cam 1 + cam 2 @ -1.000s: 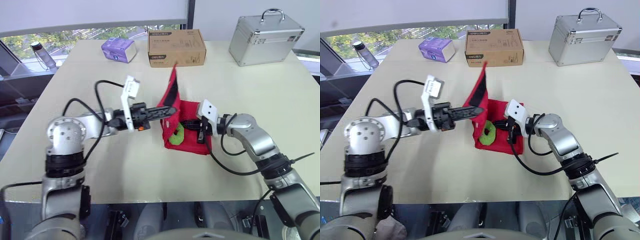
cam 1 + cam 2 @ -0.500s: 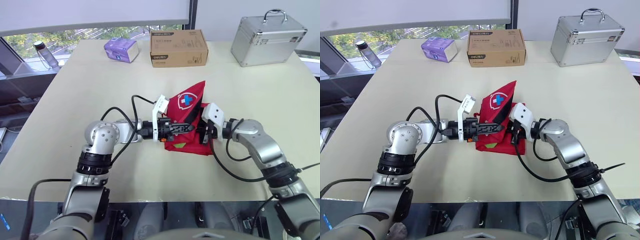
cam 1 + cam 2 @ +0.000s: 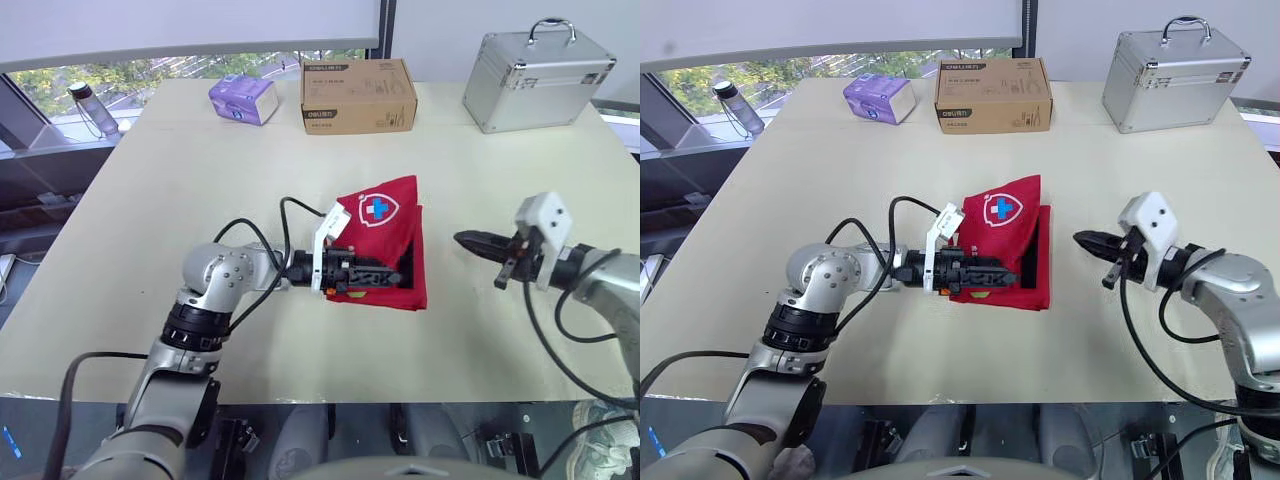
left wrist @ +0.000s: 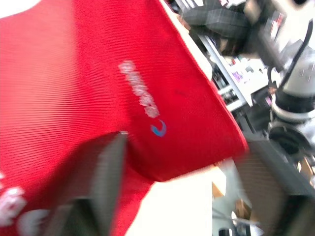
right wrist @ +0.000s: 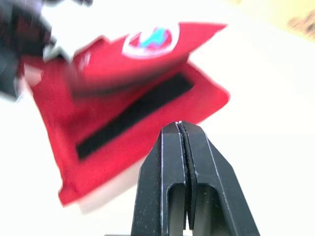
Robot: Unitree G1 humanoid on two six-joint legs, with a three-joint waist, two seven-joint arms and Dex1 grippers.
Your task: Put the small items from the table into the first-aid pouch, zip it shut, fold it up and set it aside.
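At counter (image 3: 200, 150) centre: pouch (image 3: 385, 225) half folded, flap raised.
Left pincer (image 3: 390, 277): releasing pouch flap.
Right pincer (image 3: 465, 240): closed, empty, near pouch.

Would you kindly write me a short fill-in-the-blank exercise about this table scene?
The left gripper is open at the ____ first-aid pouch.
The right gripper is apart from the pouch, with its fingers ____.
The silver case stands on the robot's ____ side of the cardboard box.
Missing words: red; shut; right.
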